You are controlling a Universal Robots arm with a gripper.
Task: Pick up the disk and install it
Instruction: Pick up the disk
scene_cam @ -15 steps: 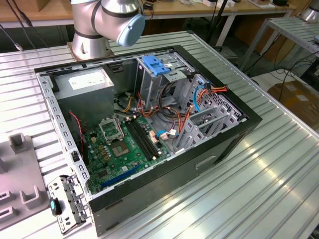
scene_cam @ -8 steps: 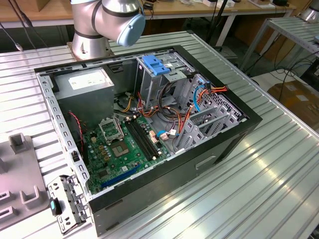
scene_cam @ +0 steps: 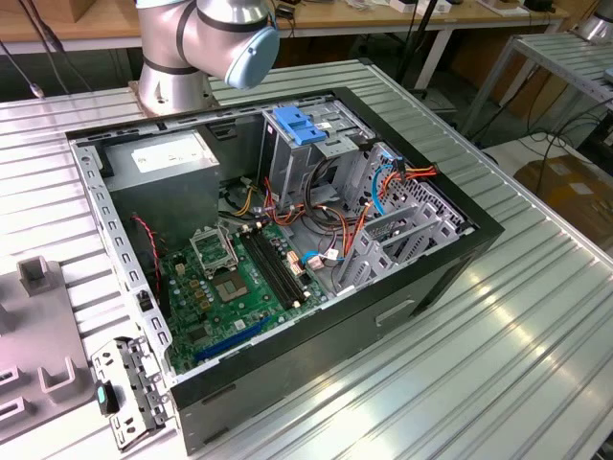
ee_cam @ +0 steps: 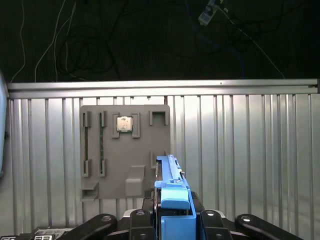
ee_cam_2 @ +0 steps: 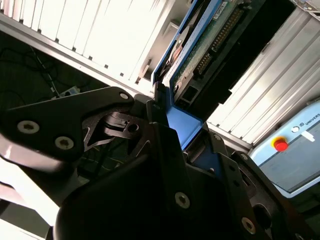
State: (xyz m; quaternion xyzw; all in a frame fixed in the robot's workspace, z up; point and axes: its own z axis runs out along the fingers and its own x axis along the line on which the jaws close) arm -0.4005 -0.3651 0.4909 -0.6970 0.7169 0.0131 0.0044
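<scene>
fingers (ee_cam: 150, 220) tight on blue carrier end of disk (ee_cam: 173, 196); grey fixture plate (ee_cam: 125, 150) on ribbed table (ee_cam: 240, 150) beyond

You see the disk (ee_cam: 172, 196) edge-on in the first wrist view, its blue plastic carrier end nearest the camera and its thin body running straight away from it. In the second wrist view its green circuit-board face (ee_cam_2: 200, 47) shows, with a dark connector row, framed by the blue carrier. The gripper (ee_cam_2: 184, 119) is clamped on that blue end from both sides.
</scene>
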